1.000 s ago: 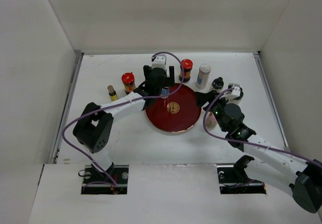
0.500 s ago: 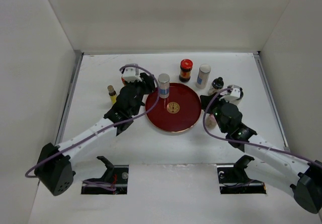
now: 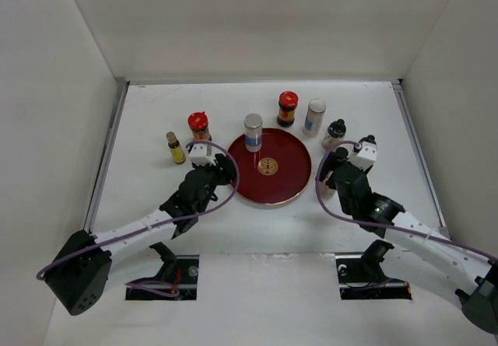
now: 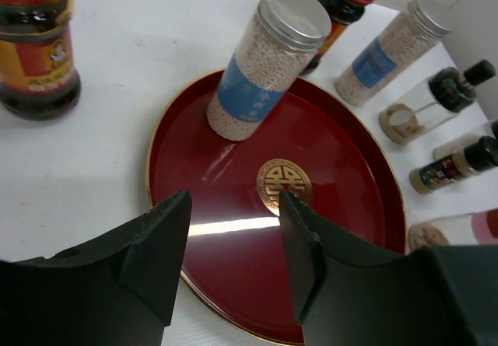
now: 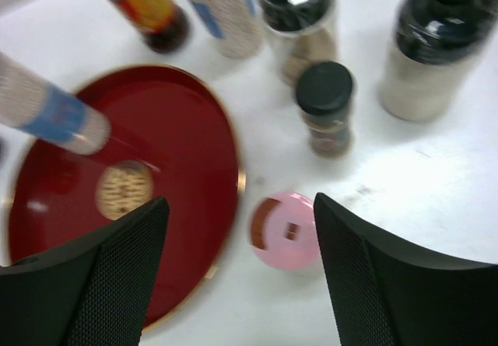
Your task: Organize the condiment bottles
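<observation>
Silver-capped bottle standing on the red plate.
1 red-lidded jar sits on the counter left of the plate; the left gripper holds its jaws apart above the plate's left rim.

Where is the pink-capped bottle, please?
In the right wrist view, the pink-capped bottle sits right of the red plate, near the small black-capped bottle.

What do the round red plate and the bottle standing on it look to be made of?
The plate looks like glossy lacquer or plastic: it mirrors a light streak. The bottle seems clear plastic or glass, granules showing through; its cap looks like brushed metal.
</observation>
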Tool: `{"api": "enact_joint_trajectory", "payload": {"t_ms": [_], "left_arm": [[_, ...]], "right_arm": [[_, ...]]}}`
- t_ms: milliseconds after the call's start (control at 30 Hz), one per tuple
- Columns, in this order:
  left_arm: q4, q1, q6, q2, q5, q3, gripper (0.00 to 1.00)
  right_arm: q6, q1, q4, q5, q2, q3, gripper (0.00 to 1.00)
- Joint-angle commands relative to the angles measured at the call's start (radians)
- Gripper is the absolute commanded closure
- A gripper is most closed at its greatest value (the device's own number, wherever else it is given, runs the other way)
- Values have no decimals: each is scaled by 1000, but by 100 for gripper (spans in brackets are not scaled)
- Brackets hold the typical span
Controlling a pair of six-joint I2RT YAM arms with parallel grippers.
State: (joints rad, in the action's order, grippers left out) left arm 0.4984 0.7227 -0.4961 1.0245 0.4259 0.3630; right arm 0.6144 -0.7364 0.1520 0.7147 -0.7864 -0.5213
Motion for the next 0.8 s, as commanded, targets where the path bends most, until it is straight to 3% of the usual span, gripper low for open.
{"api": "enact_joint_trajectory", "payload": {"t_ms": [0, 200, 433, 667, 767], "left_arm": [[218, 5, -35, 6, -74, -38, 52], [410, -10, -42, 42, -151, -133, 50], [417, -44, -88, 2, -170, -173, 46], [407, -104, -140, -23, -171, -197, 46], [393, -130, -151, -69, -173, -211, 45]], "right_arm": [[15, -2, 165, 117, -45, -77, 20], [21, 7, 259, 114, -148, -146, 14], [77, 18, 279, 55, -229, -163, 15], [107, 32, 261, 37, -257, -143, 28], [90, 50, 227, 26, -263, -128, 39]]}}
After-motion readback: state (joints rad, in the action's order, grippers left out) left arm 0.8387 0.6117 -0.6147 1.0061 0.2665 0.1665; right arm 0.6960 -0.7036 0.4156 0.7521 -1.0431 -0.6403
